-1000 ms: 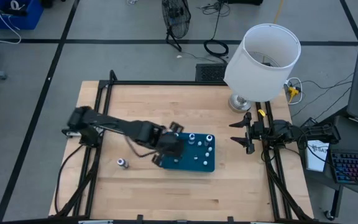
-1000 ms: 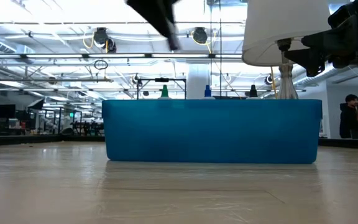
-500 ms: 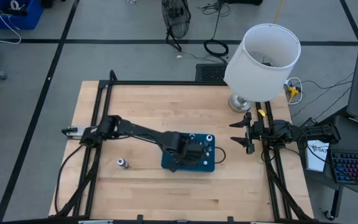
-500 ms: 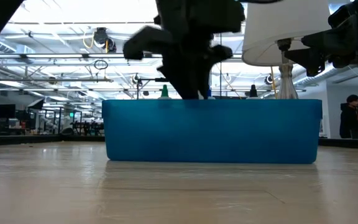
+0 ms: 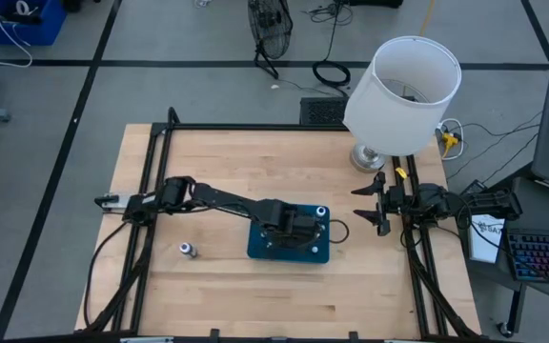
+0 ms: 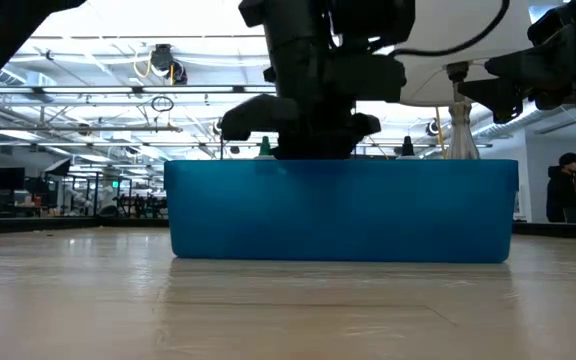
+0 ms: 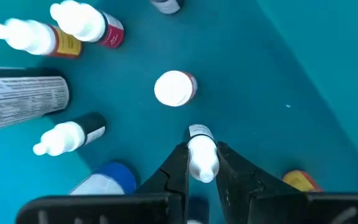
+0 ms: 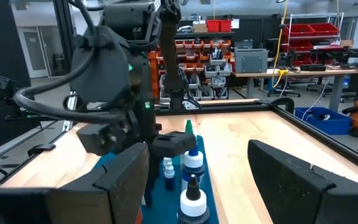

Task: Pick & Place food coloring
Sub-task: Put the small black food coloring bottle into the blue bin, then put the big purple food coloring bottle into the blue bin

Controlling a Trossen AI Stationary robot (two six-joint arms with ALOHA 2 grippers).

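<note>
A teal tray (image 5: 263,252) lies near the table's middle, its near wall (image 6: 343,210) filling the low view. Several food coloring bottles stand in it, among them an upright white-capped one (image 7: 175,88). My left gripper (image 7: 202,163) reaches down into the tray (image 5: 298,229), shut on one small white-capped bottle (image 7: 201,149). Another bottle (image 5: 187,250) stands alone on the wood left of the tray. My right gripper (image 5: 372,202) waits open at the table's right edge. My left gripper pinches the bottle's white cap end (image 7: 202,163) between its two fingers. The fingers come from above, pointing steeply down. The bottle's body (image 7: 199,132) points down at the tray floor. Whether its base rests on the floor cannot be told.
A lamp with a wide white shade (image 5: 403,95) stands at the table's far right corner, close to the right arm. Bare wood lies on the near side and far side of the tray. Black frame rails (image 5: 151,191) run along the table's left and right sides.
My left gripper has gone from over the tray's left end toward the table's right edge and down, until its fingers dropped behind the tray's near wall in the low view. The arm has stretched out farther over the tray.
</note>
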